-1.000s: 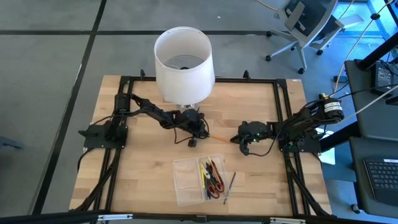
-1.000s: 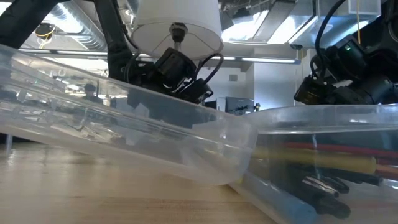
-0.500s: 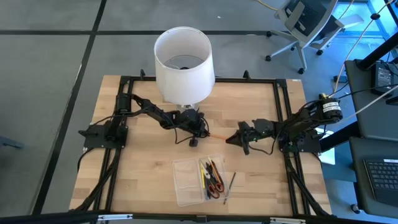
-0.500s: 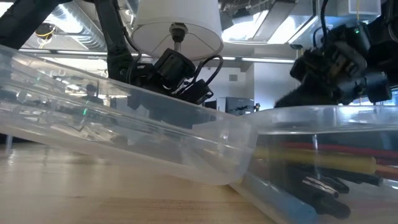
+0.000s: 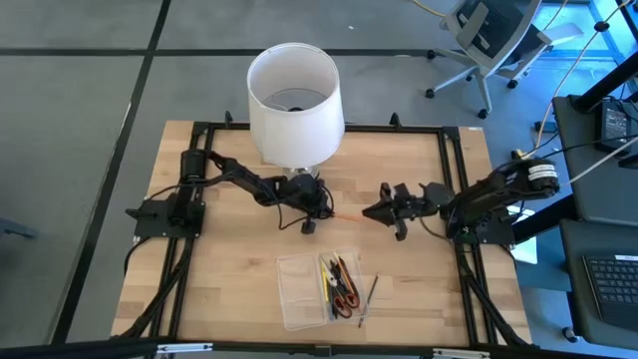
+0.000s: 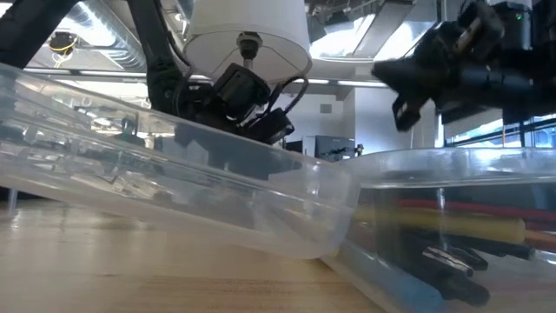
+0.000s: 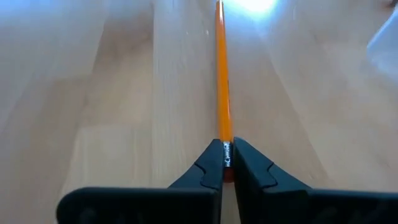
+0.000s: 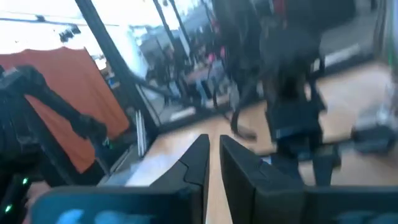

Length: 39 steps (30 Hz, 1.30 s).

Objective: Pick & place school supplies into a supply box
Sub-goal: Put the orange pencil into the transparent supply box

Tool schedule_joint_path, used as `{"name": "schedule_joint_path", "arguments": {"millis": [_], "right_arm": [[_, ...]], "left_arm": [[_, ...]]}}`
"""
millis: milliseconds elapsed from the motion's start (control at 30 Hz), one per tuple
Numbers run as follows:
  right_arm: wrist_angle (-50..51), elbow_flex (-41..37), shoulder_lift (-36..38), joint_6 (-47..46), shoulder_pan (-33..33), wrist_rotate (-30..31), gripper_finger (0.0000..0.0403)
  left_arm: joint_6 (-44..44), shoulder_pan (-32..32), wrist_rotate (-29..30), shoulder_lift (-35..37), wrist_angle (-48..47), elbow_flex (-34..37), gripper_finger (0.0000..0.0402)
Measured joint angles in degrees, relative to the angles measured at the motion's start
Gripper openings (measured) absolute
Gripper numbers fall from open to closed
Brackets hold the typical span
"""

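My left gripper (image 5: 326, 207) is low over the table's middle, in front of the lampshade's base, shut on a thin orange pencil (image 7: 222, 81) that runs on toward the table's right (image 5: 345, 214). My right gripper (image 5: 367, 211) hovers raised just right of the pencil's free end, fingers level and pointing left, shut and empty; it also shows in the low view (image 6: 391, 74). The clear supply box (image 5: 299, 289) lies on the table near the front edge, with several pens and red-handled scissors (image 5: 341, 282) in its right half. My left gripper pinches the orange pencil's near end (image 7: 224, 163) between its two fingertips. The pencil runs straight on from the fingers, in line with them, low over the wood. I cannot tell whether its far end touches the table.
A large white lampshade (image 5: 294, 95) stands at the table's far middle, just behind my left gripper. A dark thin pen (image 5: 368, 295) lies on the table right of the box. Black frame rails (image 5: 454, 179) run along the table's sides.
My right gripper has risen from the table and tipped from pointing down to level, its tips pointing toward the table's left, drifting slightly left toward the pencil's free end. My left gripper and the pencil have kept still.
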<state>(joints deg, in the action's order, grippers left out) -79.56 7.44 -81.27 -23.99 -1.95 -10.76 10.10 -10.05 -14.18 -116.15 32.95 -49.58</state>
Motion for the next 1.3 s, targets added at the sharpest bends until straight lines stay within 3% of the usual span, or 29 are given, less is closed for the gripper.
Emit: {"name": "schedule_joint_path", "arguments": {"millis": [300, 667, 1100, 1300], "right_arm": [[2.68, 0.0, 13.16, 3.52, -3.48, -1.84, 0.0042], [15.48, 0.0, 26.59, 3.62, -7.65, -4.43, 0.0042], [27.67, 0.0, 28.97, 3.3, -8.82, -7.05, 0.0042], [30.93, 0.0, 28.97, 3.24, -8.37, -7.43, 0.0042]], "left_arm": [[-1.38, 1.91, -0.72, 6.68, -1.32, -0.09, 0.0008], [1.19, 9.76, -1.17, 17.14, -12.24, -0.28, 0.0008], [5.46, 19.4, -4.48, 17.45, -13.99, -0.28, 0.0008], [5.51, 20.59, -5.54, 17.45, -14.02, -0.32, 0.0008]]}}
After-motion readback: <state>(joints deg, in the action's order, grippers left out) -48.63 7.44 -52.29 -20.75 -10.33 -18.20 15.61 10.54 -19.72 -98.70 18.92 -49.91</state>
